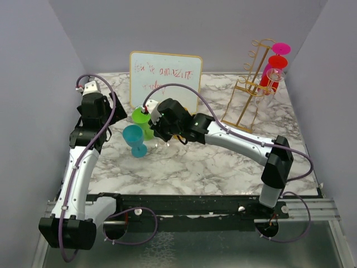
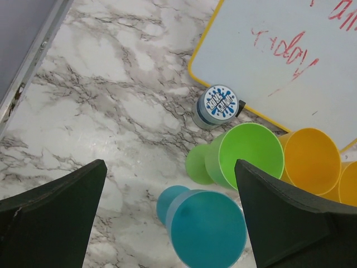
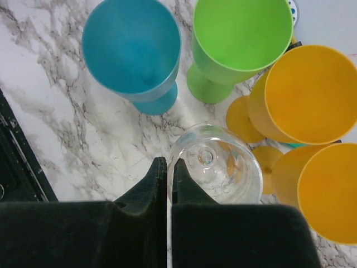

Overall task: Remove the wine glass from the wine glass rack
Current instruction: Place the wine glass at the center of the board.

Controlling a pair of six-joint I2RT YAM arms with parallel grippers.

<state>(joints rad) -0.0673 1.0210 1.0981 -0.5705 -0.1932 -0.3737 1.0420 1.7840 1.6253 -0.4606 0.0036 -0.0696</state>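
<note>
Left pincer (image 2: pixel 170 167) released, empty, above the bench (image 2: pixel 111 84), near teal glass (image 2: pixel 206 229) and green glass (image 2: pixel 251 148); right pincer (image 3: pixel 167 167) clenched on the rim of the clear glass (image 3: pixel 223 167), upright, low among the coloured ones, orange glasses (image 3: pixel 309 89) just beside; bench contact cannot be told. Rack (image 1: pixel 247 89) far right, well apart, red glass (image 1: pixel 273 70) and pink glass (image 1: pixel 280 49) hanging on it. Judged: removal done; set-down and release left.

Five upright glasses (image 3: pixel 131 50) (one clear (image 3: pixel 215 162)), one rack (image 1: pixel 246 87)
</note>
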